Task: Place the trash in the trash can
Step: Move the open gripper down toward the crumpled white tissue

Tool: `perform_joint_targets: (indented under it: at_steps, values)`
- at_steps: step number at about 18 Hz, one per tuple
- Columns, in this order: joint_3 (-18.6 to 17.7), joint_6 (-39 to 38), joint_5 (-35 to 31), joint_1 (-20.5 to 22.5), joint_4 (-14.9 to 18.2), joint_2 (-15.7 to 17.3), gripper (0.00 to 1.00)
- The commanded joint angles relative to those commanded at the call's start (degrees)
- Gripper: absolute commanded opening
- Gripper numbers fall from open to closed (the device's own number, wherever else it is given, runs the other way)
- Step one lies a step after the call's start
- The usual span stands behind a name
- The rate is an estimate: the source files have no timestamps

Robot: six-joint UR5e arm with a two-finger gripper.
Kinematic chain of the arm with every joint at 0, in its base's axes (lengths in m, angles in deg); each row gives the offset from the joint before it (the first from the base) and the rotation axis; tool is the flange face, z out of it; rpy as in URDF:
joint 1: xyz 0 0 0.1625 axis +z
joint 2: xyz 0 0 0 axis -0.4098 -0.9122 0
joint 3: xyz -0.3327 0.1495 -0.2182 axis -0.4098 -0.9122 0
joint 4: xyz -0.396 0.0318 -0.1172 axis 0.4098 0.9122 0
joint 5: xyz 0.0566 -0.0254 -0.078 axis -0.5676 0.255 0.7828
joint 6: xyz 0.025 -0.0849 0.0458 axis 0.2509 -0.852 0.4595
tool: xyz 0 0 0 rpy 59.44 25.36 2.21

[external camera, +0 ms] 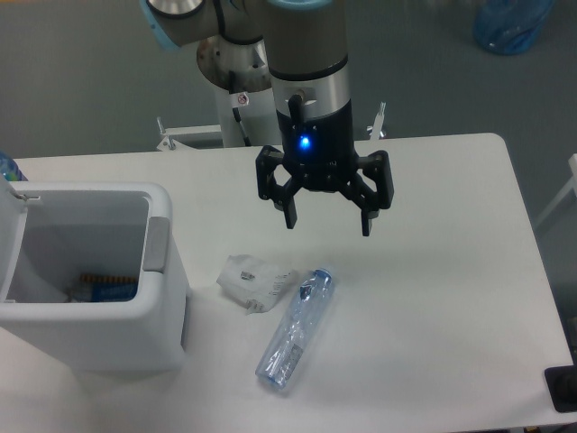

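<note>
The black two-finger pincer [326, 221] hangs spread wide and empty above the white counter [433, 298]. Below it lie a crumpled white plastic wrapper [251, 280] and, touching it, a crushed clear bluish bottle [294, 329]. The white boxy trash can [90, 338] stands left, lid up.

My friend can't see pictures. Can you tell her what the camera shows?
A robot gripper hangs open above a white table, holding nothing. Below it lie a crumpled white wrapper and a crushed clear bottle, touching each other. At the left stands a white trash can, lid open, with something already inside.
</note>
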Motion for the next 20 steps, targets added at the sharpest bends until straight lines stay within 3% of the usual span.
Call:
perform_joint_targets:
  at_steps: [11, 16, 20]
  values:
    - [-0.70, -0.79, 0.61, -0.26, -0.70, -0.35, 1.00]
    - [-4.56, -5.00, 0.44, -0.26, -4.74, -0.44, 1.00]
    - [-7.64, -0.91, 0.09, -0.26, -5.54, 0.17, 1.00]
